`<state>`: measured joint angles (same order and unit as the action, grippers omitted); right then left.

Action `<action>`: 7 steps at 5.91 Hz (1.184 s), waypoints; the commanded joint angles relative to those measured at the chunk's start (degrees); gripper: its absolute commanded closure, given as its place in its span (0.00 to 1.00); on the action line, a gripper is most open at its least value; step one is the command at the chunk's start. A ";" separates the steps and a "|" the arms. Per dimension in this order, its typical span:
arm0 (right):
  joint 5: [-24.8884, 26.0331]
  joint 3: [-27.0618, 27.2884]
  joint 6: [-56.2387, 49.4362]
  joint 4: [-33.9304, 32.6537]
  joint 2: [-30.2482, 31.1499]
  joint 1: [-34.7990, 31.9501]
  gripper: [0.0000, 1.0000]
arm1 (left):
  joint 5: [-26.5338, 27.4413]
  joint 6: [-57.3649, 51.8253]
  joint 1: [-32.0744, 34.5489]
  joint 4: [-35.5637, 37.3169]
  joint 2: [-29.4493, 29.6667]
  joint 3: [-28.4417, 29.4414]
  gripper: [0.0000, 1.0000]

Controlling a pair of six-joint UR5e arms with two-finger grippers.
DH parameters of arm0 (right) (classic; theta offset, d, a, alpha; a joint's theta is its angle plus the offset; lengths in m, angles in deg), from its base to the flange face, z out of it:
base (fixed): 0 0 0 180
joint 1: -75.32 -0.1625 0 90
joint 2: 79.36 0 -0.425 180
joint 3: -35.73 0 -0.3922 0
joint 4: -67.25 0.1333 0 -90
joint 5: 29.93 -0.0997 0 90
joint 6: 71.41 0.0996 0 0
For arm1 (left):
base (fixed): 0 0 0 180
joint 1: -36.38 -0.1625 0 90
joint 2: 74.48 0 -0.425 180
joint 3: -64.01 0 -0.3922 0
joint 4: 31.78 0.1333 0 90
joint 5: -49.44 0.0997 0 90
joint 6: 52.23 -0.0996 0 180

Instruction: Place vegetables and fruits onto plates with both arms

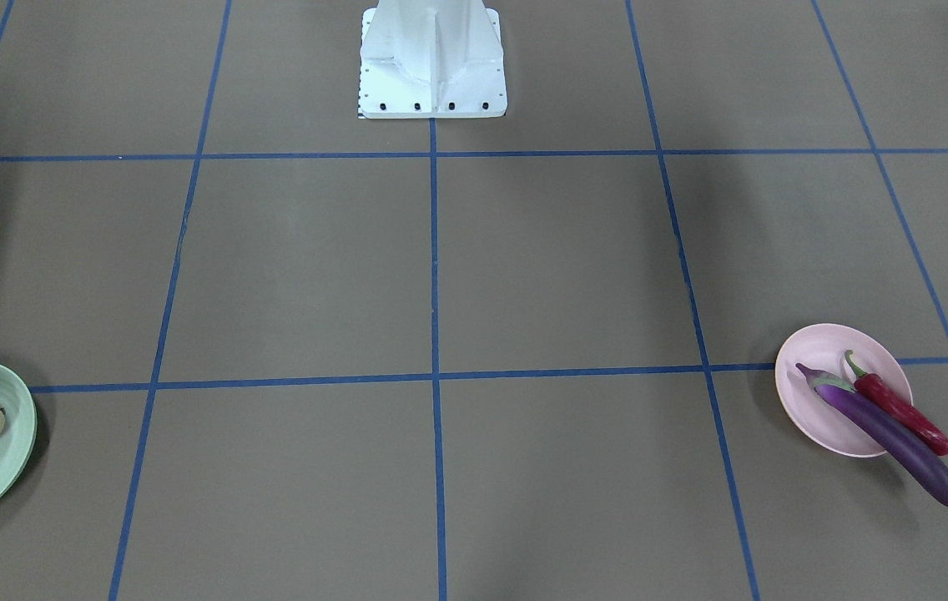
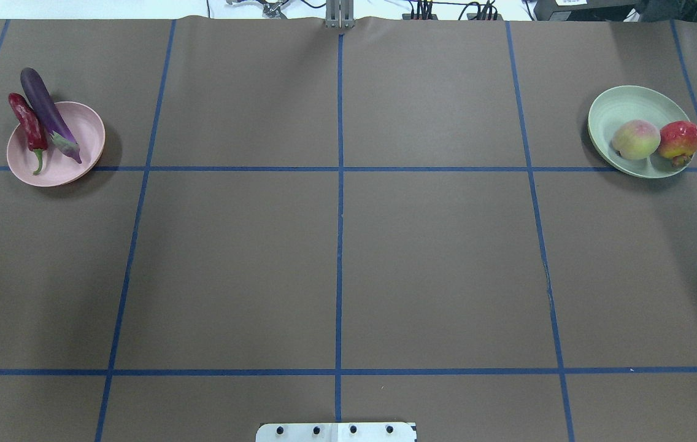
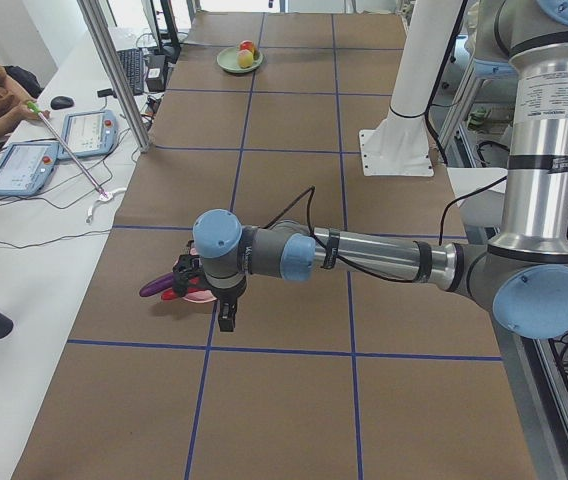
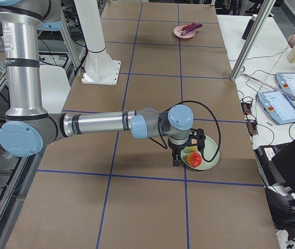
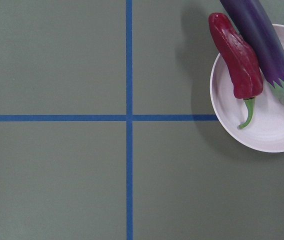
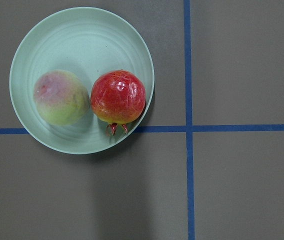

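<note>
Eggplant (image 2: 48, 110), chili (image 2: 28, 126) on pink plate (image 2: 84, 132); left pincer (image 3: 226, 320) hovering near

The brown table (image 2: 336, 270) is carrying a grid of blue tape lines (image 2: 339, 245). The pale pink plate (image 2: 88, 132) is sitting directly on it at the robot's far left. The mint green plate (image 2: 624, 104) is resting at the far right, well apart. Each is overlapping a tape line. The white base block (image 2: 336, 431) is standing at the near edge's middle.
</note>
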<state>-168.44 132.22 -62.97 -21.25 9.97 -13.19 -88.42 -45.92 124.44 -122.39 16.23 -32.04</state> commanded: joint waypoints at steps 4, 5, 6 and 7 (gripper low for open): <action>-0.53 0.37 0.09 0.00 0.32 0.18 0.00 | 0.39 0.02 0.01 -0.18 0.08 -0.89 0.00; -1.15 0.37 0.17 0.00 0.32 0.18 0.00 | 0.39 0.02 0.01 -0.26 -0.01 -0.89 0.00; -1.24 0.37 0.18 0.00 0.32 0.18 0.00 | 0.39 0.02 0.01 -0.53 -0.88 -0.98 0.00; -1.59 0.37 0.18 0.00 0.32 0.18 0.00 | 0.39 -0.07 0.01 -0.62 -1.67 -2.02 0.00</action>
<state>-169.73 132.59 -62.80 -21.25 10.28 -13.01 -88.03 -45.93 124.44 -122.88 15.29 -33.35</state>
